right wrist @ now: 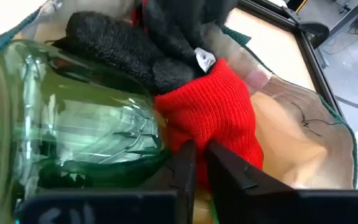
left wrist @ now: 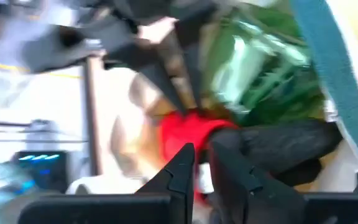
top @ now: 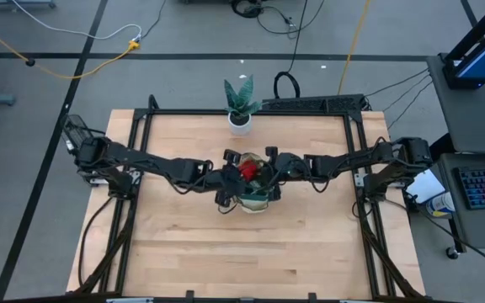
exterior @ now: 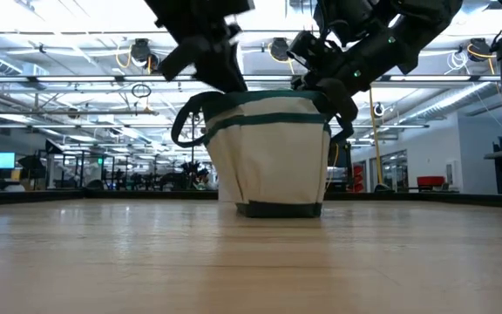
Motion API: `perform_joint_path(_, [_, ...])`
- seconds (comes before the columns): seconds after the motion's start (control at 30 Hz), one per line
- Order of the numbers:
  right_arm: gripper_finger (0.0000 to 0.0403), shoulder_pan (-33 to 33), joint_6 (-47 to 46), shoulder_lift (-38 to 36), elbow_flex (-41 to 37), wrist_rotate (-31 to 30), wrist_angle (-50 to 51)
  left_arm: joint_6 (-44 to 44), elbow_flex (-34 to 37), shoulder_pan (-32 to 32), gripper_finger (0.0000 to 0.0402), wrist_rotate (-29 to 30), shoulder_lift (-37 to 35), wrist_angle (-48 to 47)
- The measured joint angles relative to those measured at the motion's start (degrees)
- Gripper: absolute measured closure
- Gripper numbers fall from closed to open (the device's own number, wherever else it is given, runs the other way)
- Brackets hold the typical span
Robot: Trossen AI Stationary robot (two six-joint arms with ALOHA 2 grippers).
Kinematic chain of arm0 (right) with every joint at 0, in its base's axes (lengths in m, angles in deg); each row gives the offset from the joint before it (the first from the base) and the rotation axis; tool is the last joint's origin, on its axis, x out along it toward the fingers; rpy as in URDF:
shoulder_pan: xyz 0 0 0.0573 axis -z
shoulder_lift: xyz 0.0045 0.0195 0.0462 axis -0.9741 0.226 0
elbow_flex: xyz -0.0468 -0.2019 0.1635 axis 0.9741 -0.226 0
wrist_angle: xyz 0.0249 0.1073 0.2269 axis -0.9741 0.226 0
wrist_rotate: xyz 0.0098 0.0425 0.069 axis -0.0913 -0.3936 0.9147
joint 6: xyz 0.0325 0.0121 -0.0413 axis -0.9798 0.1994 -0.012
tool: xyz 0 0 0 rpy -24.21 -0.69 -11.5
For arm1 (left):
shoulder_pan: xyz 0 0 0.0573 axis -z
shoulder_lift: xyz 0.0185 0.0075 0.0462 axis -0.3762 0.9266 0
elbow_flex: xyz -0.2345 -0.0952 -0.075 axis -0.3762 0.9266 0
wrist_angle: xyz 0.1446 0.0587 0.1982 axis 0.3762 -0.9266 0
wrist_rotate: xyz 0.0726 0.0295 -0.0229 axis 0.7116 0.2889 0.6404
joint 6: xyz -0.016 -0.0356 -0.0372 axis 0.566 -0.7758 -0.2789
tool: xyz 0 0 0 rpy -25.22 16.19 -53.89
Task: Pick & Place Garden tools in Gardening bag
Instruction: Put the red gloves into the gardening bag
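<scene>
Right gripper [right wrist: 196, 163] nearly closed over red knit glove [right wrist: 213, 118] inside beige canvas bag w/ green trim [exterior: 273, 153], beside green spray bottle [right wrist: 79, 130]; left gripper [left wrist: 202, 168] nearly closed there too; grip unclear on both.

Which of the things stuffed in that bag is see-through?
The green spray bottle: light passes through its glossy walls. The red knitted glove beside it and the dark fuzzy piece above are opaque fabric.

Bag [exterior: 273, 161]: matt beige canvas w/ dark green trim. Bottle [right wrist: 79, 130]: glossy clear green plastic. Red item [right wrist: 213, 118]: knitted cloth, w/ rough dark fabric beside it. Table [top: 226, 261]: smooth pale wood.
</scene>
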Motion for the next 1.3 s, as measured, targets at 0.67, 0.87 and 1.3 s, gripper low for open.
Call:
perform_joint_path(0.67, [0.0402,0.0,-1.8,0.1,-0.1,0.0,0.2,-6.7,-0.1,-1.8,0.0388,-7.1,-2.5,-9.2])
perform_joint_path(0.87, [0.0402,0.0,-1.8,0.1,-0.1,0.0,0.2,-2.6,-0.1,-3.7,0.0393,-12.7,0.4,-5.4])
perform_joint_path(1.3, [0.0403,0.1,-1.6,0.2,-0.3,1.9,-1.1,2.0,-0.2,-7.7,0.0398,-17.9,6.9,0.4])
